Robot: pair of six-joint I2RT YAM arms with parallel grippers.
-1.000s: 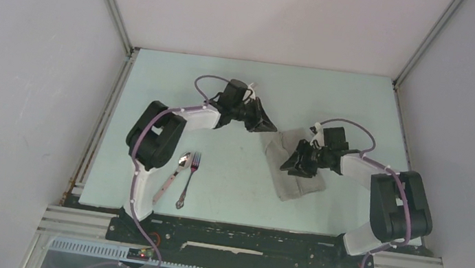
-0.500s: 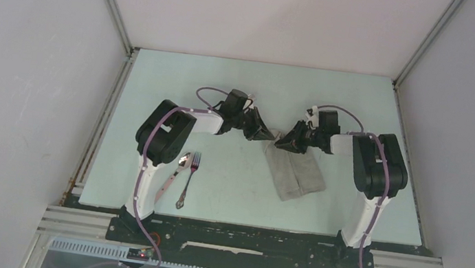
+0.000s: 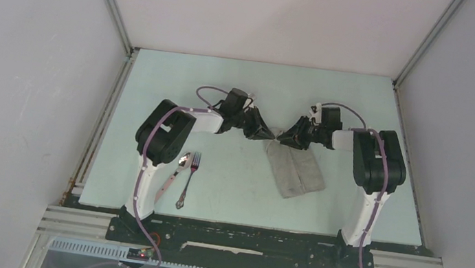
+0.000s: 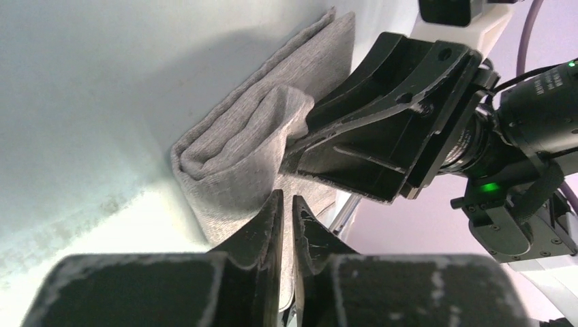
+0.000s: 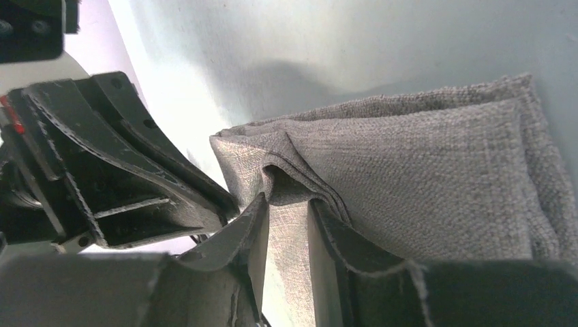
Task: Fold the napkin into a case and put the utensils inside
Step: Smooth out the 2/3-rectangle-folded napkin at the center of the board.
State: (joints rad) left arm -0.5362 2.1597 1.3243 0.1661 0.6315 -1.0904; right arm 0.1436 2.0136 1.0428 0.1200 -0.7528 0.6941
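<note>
Napkin: folded oblong napkin (image 3: pixel 297 173), right of centre on the tabletop (image 3: pixel 241 86).
Right pincer (image 5: pixel 286 204): slightly open at an upper layer at the far end; I judge this is to open a pocket.
Left pincer (image 4: pixel 286 201): nearly together at the same end; I cannot tell whether it grips cloth.
Utensils (image 3: pixel 179 176): near left, well apart from the napkin.

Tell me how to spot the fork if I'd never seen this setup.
On the pale green table, look toward the near left corner, where two slim pieces lie side by side. The fork is the one on the right: all metal, with tines, slightly shorter than the spoon beside it, which has a pale handle.
</note>
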